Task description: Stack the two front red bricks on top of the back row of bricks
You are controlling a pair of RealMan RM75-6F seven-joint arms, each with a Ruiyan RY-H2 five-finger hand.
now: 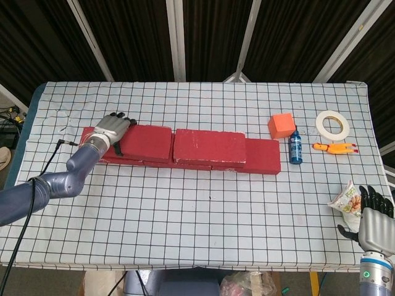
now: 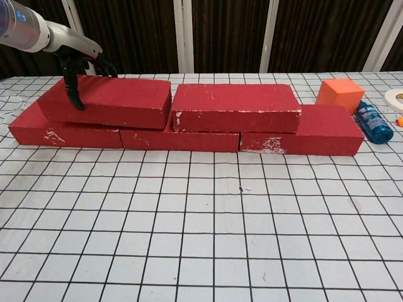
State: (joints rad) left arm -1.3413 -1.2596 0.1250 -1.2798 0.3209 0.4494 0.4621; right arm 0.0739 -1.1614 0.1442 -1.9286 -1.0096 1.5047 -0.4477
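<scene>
A: Where is the brick the left robot hand (image 1: 115, 127) has?

B: The left brick (image 2: 107, 100) lies on the back row (image 2: 182, 135), its right end just beside the right brick (image 2: 236, 107), which already rests on the row. The robot hand grips its left end — thumb down the front face, the other fingers over the top and back.

A: So both are up. What could spoil it?

B: Letting go, I'd say. The left brick looks a little skewed against the right brick in the chest view, and I cannot tell whether it lies fully flat on the row. If the fingers open while the arm is pulling sideways, they could drag that end off the row's front edge.

A: And the right brick?

B: The two look almost touching. A push along the row from the left would nudge the right brick toward the orange cube (image 1: 281, 125) and the blue bottle (image 1: 296, 147), which stand just beyond the row's right end.

A: The other robot hand?

B: The right robot hand (image 1: 373, 223) hangs at the worktop's (image 1: 203, 228) near corner, well apart from the right brick, fingers spread and holding nothing. A snack packet (image 1: 347, 201) lies just beside it — a careless lift of that arm could knock it.
</scene>
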